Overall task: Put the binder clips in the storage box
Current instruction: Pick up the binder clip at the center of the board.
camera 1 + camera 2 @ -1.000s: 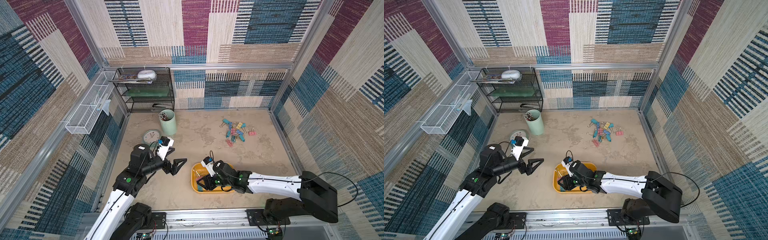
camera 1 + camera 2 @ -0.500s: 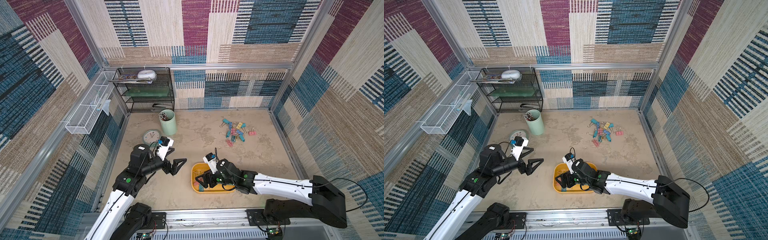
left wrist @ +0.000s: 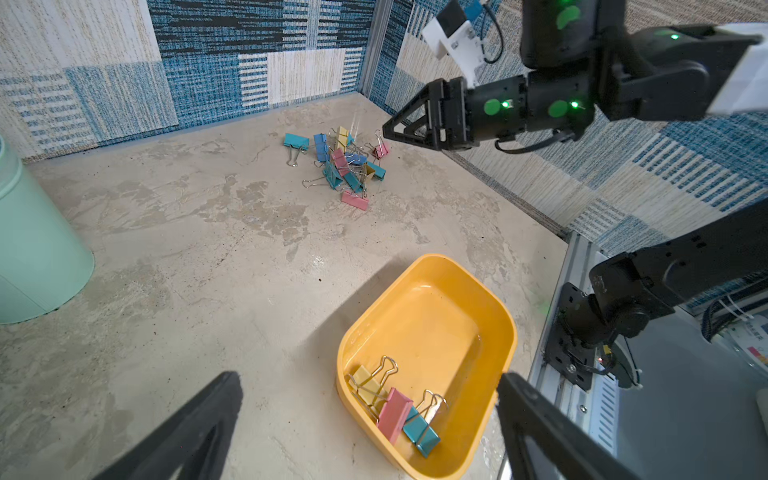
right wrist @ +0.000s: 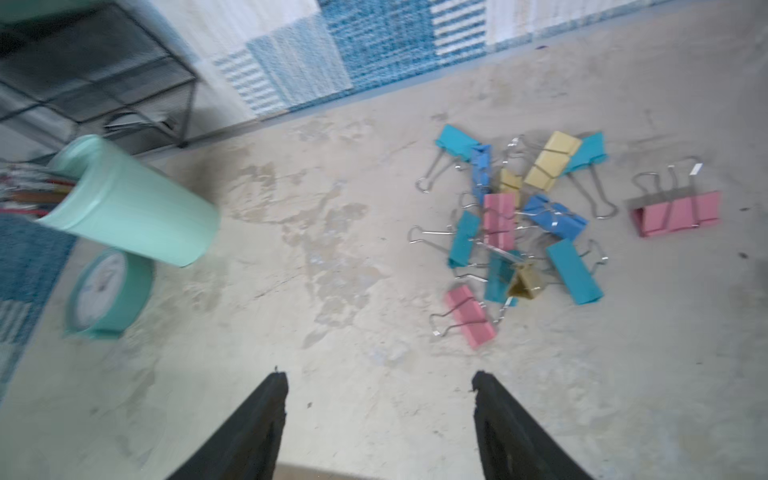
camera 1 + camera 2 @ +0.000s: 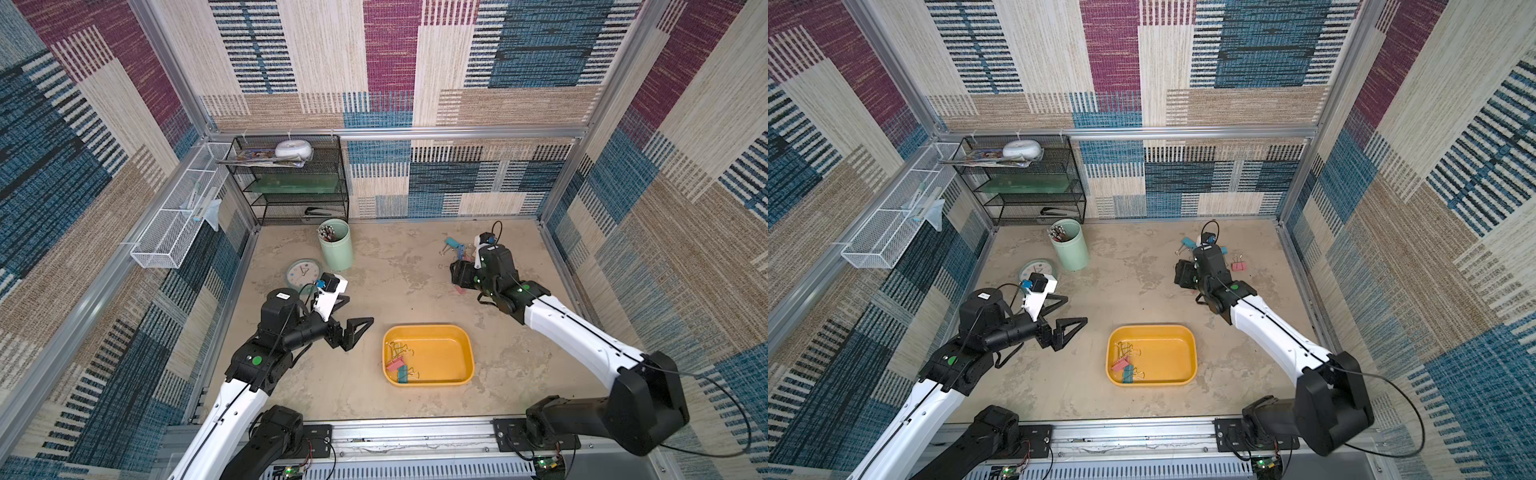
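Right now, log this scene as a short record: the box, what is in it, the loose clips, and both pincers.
storage box: yellow tray near the front of the table, between the arms
in the box: three binder clips, yellow, pink and teal
loose clips: tangled pile of mixed colours toward the far right corner; one pink clip lies apart beside it
left pincer: open, empty, beside the box
right pincer: open, empty, above the table by the pile
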{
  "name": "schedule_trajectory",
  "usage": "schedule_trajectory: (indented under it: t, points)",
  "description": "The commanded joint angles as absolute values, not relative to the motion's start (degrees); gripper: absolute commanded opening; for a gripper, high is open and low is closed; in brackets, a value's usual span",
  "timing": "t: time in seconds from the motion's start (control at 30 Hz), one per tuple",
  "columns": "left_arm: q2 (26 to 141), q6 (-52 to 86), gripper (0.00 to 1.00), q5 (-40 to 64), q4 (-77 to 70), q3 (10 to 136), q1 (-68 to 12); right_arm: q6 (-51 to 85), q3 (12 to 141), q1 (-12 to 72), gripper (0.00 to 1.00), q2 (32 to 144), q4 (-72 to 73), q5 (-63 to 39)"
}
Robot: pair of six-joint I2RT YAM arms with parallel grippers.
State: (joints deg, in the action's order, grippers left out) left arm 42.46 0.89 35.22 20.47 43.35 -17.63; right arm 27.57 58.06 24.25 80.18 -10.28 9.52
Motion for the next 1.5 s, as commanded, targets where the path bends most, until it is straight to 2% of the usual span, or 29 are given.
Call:
schedule_trajectory:
  t: [0.0, 0.07, 0.17, 0.33, 0.5, 0.63, 0.73, 0.77, 1.0, 1.2, 1.37, 1.47]
  points:
    - [43.12, 0.80, 1.00, 38.06, 19.58, 44.16, -17.67, 22.32, 62.74, 22.57, 0.64, 87.79, -17.96, 10.45]
    - [43.91, 0.96, 1.00, 39.70, 19.55, 44.52, -17.67, 20.78, 64.58, 22.38, 0.54, 91.84, -18.63, 10.21]
    - [44.38, 1.23, 0.99, 40.29, 19.52, 44.69, -17.66, 19.22, 65.42, 21.90, 0.44, 96.04, -16.57, 11.22]
    - [44.07, 1.17, 0.99, 39.68, 19.50, 44.48, -17.63, 16.68, 68.21, 21.00, 0.40, 101.63, -16.45, 14.20]
    - [43.87, 1.14, 0.99, 39.19, 19.57, 44.44, -17.67, 14.90, 70.30, 20.42, 0.31, 105.11, -17.01, 15.38]
    - [43.77, 1.10, 1.00, 38.89, 19.51, 44.46, -17.66, 14.85, 70.99, 20.30, 0.17, 106.30, -17.35, 15.12]
    - [43.90, 1.15, 1.00, 38.92, 19.51, 44.43, -17.62, 14.56, 70.93, 20.30, 0.02, 105.76, -17.32, 13.68]
    - [43.88, 1.17, 0.99, 38.93, 19.51, 44.39, -17.67, 14.34, 70.69, 20.30, 0.00, 105.21, -17.32, 12.56]
    - [44.21, 1.14, 1.00, 39.61, 19.52, 44.50, -17.69, 15.39, 66.99, 20.56, 0.00, 95.53, -17.05, 5.25]
    - [44.54, 1.16, 0.99, 39.93, 19.52, 44.57, -17.72, 19.78, 59.47, 22.60, 0.00, 78.19, -17.84, -5.93]
    - [44.04, 0.97, 0.99, 38.50, 19.51, 44.50, -17.75, 30.50, 48.33, 31.12, 0.00, 61.69, -16.83, -6.93]
    - [44.03, 1.13, 1.00, 37.89, 19.51, 44.50, -17.71, 37.28, 43.63, 38.58, 0.00, 56.96, -16.88, -4.44]
